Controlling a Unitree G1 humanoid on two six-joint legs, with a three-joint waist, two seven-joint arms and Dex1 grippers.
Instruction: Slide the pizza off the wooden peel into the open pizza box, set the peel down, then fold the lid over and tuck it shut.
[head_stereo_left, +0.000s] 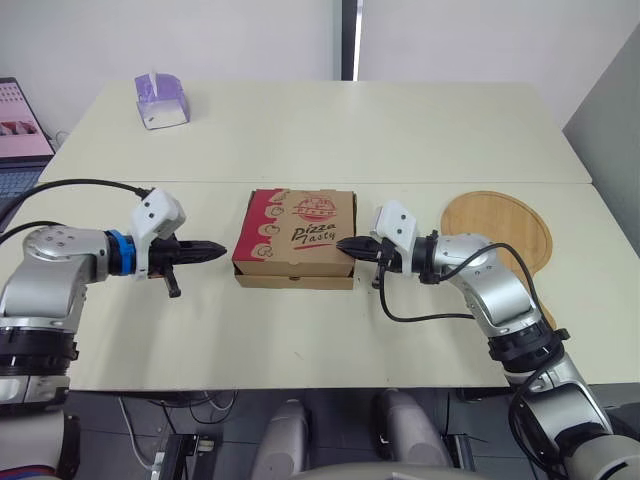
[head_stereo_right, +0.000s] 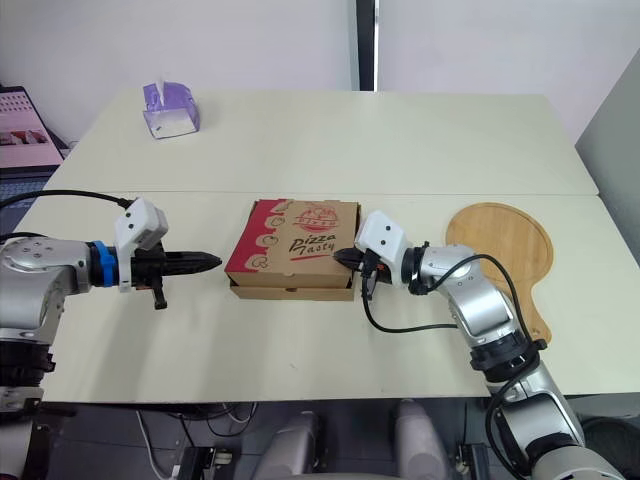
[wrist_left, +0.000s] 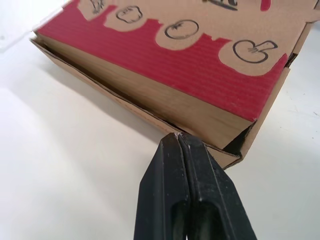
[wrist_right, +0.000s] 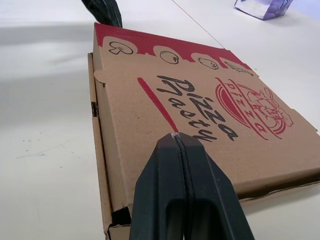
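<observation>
Lid-down pizza box (head_stereo_left: 295, 238) between left fingers (head_stereo_left: 205, 252) and right fingers (head_stereo_left: 355, 246); both pairs together

We see a pale cream table (head_stereo_left: 420, 130) with a seam (head_stereo_left: 150, 183) running across it from left to right. Three things lie on it. A pizza box (head_stereo_left: 296, 238) sits near the middle, just on the near side of the seam, with its printed lid folded down. To the right, apart from the box and near the table's right edge, a round wooden peel (head_stereo_left: 500, 228) lies flat. Far back on the left stands a purple tissue pack (head_stereo_left: 160, 100), well apart from both.
</observation>
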